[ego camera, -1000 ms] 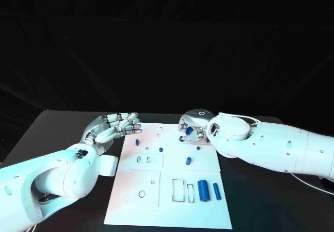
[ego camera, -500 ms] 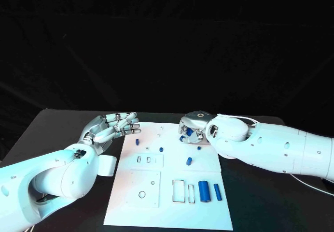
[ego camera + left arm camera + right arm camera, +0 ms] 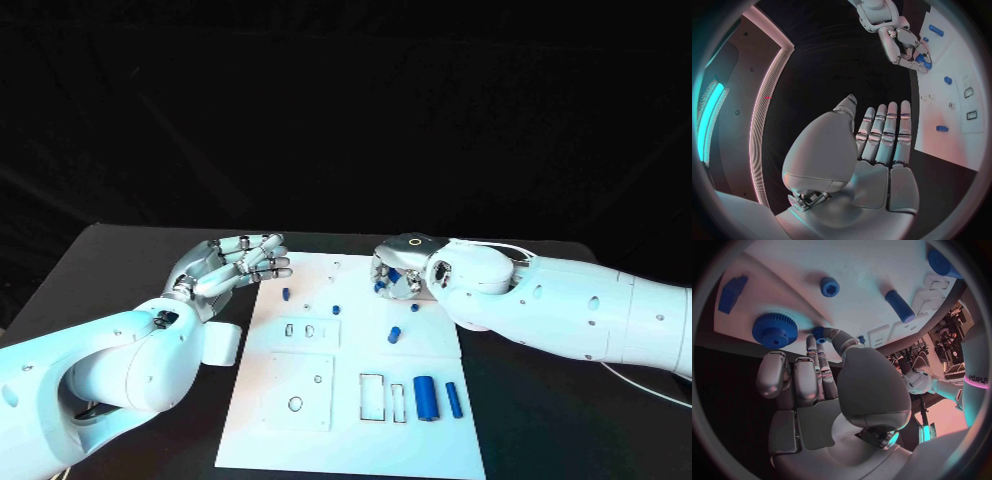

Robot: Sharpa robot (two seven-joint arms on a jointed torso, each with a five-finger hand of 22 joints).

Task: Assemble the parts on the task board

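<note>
A: Now, where are the hands?

B: Right hand point(image 3: 400, 268) hovers over the far edge of the white task board point(image 3: 346, 440), pinching a small blue gear point(image 3: 819, 333) at its fingertips. A blue gear point(image 3: 774, 330) lies just beside them.

A: And the left?

B: Left hand point(image 3: 231, 265) is beside the board's far left corner, fingers straight, holding nothing.

you've got the white task board point(image 3: 310, 395) flat mid-table. blue cylinder point(image 3: 426, 397) and thinner blue pin point(image 3: 453, 399) lie side by side near its right edge. blue gear point(image 3: 774, 330) sits at the far edge.
</note>
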